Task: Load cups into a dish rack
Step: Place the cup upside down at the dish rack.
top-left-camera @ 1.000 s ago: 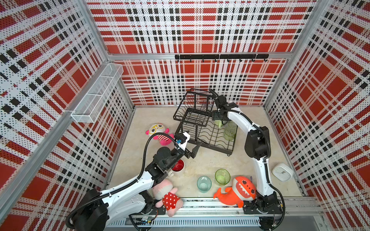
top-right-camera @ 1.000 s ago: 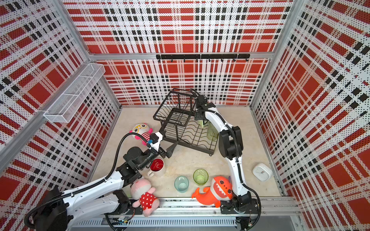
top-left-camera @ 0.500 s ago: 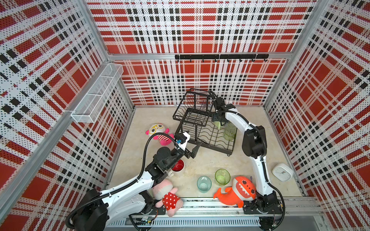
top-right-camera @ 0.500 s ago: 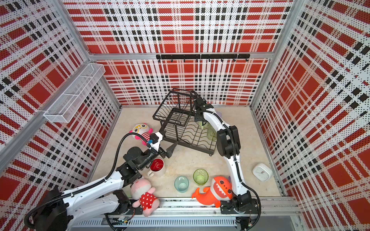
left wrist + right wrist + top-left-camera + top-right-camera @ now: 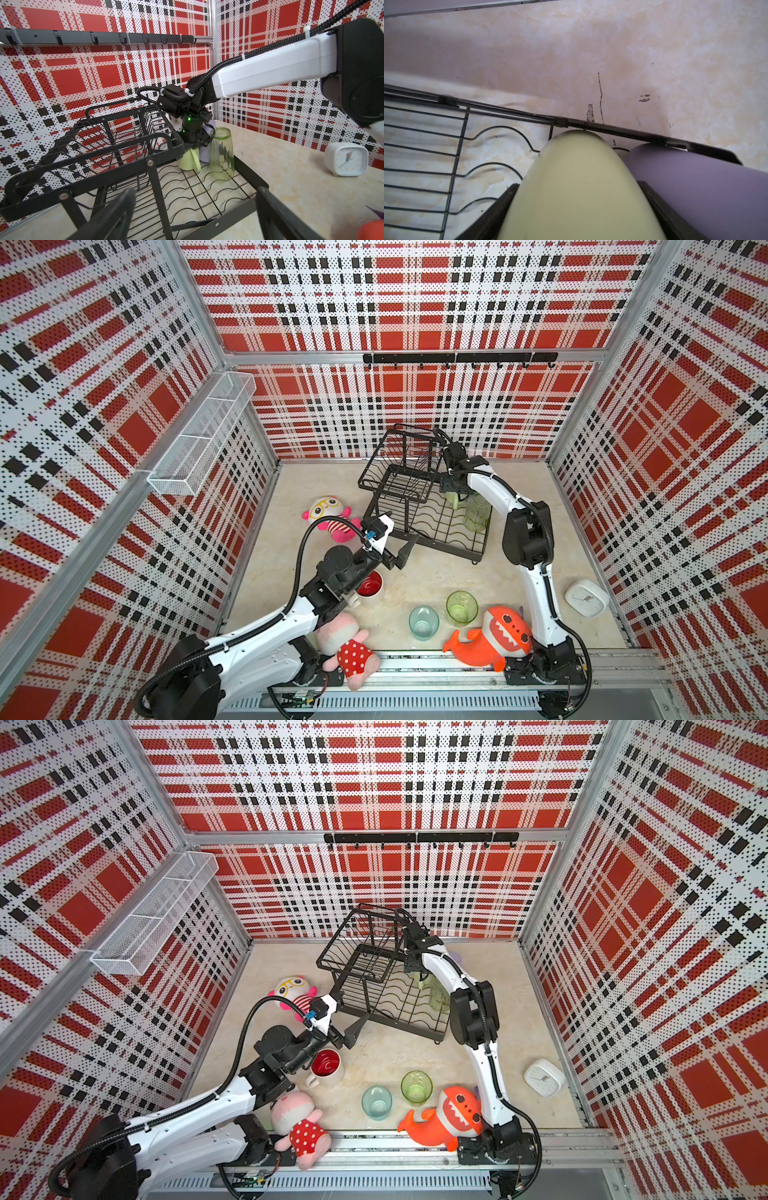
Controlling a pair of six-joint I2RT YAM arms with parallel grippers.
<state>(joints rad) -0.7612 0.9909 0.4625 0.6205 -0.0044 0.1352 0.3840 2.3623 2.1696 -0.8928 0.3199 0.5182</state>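
The right arm hides much of the lilac tumbler (image 5: 204, 155).

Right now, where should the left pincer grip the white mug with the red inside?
The mug stands upright, mouth open: probably take its rim from above, one jaw inside. Its handle points back toward the left arm.

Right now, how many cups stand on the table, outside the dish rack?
3: the teal glass and the short green glass near the front, the red-lined white mug beside the left arm, which may hide more.
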